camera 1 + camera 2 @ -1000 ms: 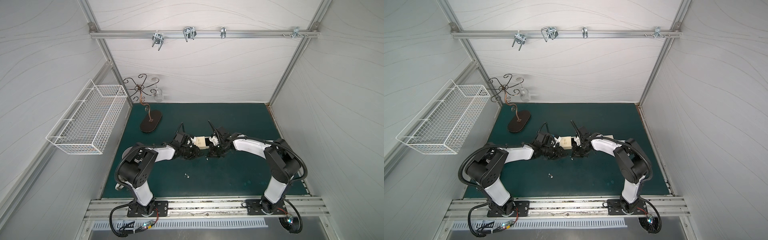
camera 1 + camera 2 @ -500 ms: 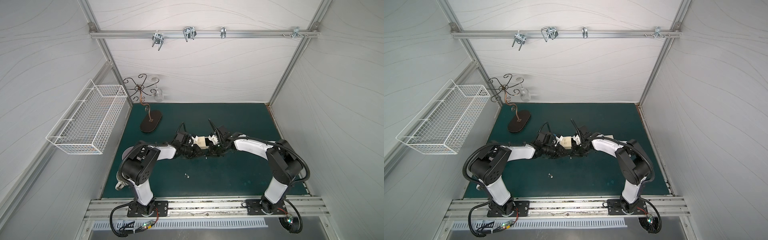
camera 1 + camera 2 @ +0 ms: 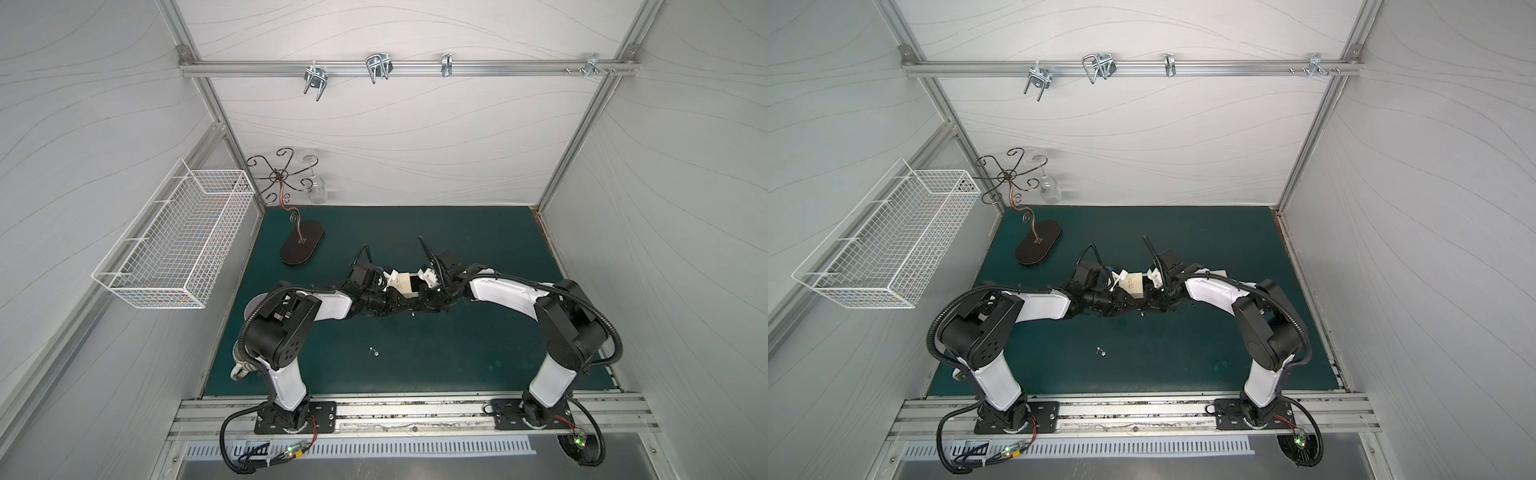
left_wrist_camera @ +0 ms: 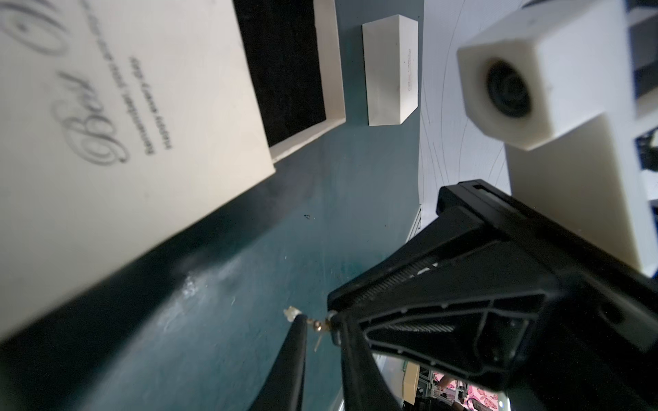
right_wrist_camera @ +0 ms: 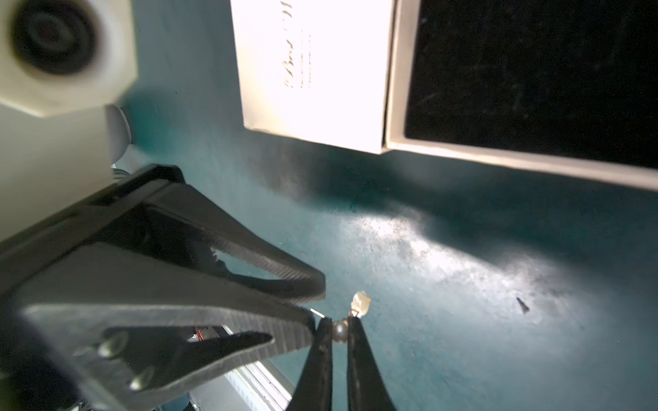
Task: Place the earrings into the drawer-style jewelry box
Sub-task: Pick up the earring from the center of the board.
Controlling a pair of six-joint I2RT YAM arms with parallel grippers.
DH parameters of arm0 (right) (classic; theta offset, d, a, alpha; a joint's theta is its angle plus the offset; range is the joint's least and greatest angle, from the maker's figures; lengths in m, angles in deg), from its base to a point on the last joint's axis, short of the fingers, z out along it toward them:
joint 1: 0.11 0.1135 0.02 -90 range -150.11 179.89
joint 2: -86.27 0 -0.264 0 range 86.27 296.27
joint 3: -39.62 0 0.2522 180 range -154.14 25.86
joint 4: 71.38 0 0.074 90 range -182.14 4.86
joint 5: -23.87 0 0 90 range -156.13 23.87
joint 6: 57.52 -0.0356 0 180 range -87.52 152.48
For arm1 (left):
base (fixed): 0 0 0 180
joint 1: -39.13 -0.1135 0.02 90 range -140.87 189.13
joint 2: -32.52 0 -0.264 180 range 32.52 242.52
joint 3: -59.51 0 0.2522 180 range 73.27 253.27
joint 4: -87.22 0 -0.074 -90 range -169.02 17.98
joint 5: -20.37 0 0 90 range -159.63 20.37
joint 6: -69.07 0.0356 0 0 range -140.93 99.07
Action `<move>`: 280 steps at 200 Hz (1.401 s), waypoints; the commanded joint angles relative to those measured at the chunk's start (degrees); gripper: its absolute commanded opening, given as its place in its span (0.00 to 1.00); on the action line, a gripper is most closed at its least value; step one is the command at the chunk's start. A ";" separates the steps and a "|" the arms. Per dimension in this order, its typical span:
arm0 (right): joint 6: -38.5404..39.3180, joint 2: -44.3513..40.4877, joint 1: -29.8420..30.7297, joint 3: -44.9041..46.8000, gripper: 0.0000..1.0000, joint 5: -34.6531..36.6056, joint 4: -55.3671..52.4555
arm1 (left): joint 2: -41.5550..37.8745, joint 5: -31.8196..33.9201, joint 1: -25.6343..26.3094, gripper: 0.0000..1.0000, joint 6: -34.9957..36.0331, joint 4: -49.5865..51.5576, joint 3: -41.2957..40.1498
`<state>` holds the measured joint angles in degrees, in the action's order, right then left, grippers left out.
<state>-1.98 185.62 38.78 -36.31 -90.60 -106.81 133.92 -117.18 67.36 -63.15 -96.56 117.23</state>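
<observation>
The earring (image 5: 359, 304) lies sideways, close to the green mat (image 5: 480, 356), with its bead end sticking out. The right gripper (image 5: 340, 322) pinches it, almost closed. The jewelry box (image 4: 142, 106) sits near, its drawer (image 4: 333, 71) pulled open. There is room to move on the mat towards the robot.

A dark green desk (image 3: 478, 353) is enclosed by white walls (image 3: 395, 145) marked with thin wavy lines. Well to the left of the left hand (image 4: 319, 322), a white wire basket (image 3: 178, 245) is hung on the side wall. A scrolled metal stand (image 3: 301, 247) is set beyond that hand, and a hooked aluminium rail (image 3: 415, 66) is mounted high on the far wall.
</observation>
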 commanded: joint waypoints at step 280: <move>0.78 -15.05 -4.72 7.80 0.30 -9.57 10.46 | -8.55 -5.37 0.16 0.00 -3.47 -5.17 -1.35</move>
<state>-1.48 175.67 36.31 -30.98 -94.80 -102.33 129.46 -120.63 67.36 -65.80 -100.43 115.44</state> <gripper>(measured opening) 0.277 0.056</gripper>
